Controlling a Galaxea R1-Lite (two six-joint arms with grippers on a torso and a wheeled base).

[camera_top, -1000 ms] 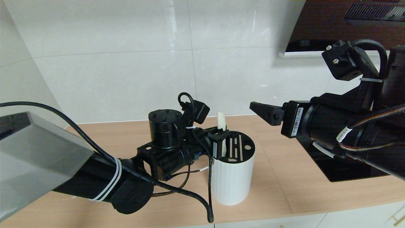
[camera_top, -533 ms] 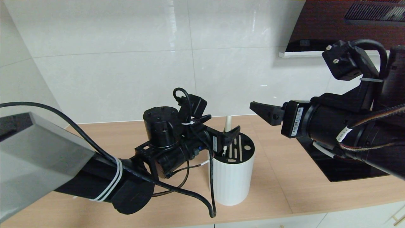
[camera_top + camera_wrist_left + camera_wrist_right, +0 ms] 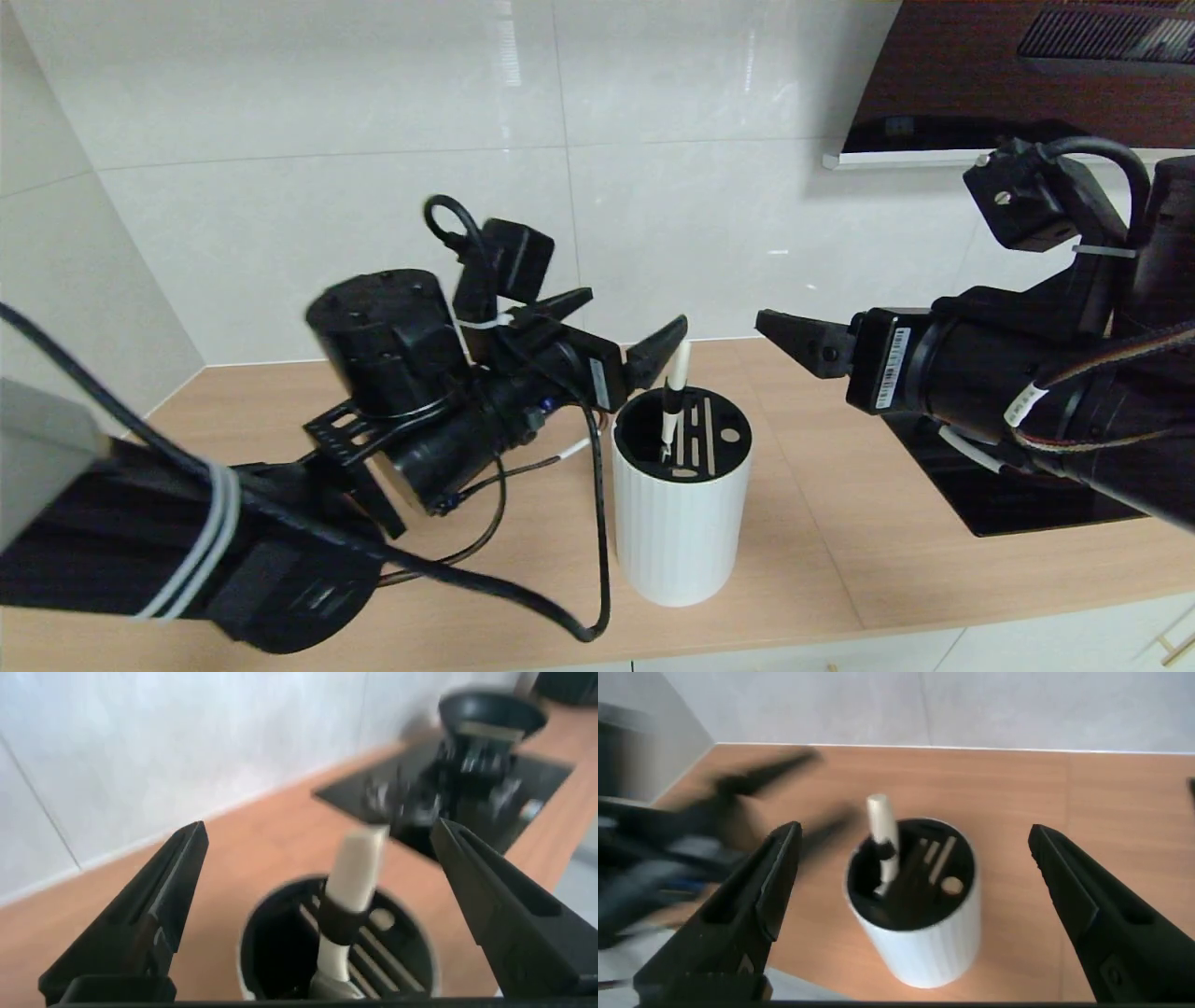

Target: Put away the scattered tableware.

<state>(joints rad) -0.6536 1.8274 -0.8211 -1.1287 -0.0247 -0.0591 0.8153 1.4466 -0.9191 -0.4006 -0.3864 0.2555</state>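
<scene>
White tiled wall, wooden countertop

Whole thing is basically matte black. The left arm is chunky round cylinders, with a grey boxy housing further up, a thick black cable hanging off it and white zip ties cinching the wiring down. There's a little black camera box on the wrist. The right arm has a white barcode sticker, a white cable tag, reddish-brown braided wires and a silver screw on its camera mount. The left end effector and the right end effector both have black wedge fingers tapering to points.
</scene>
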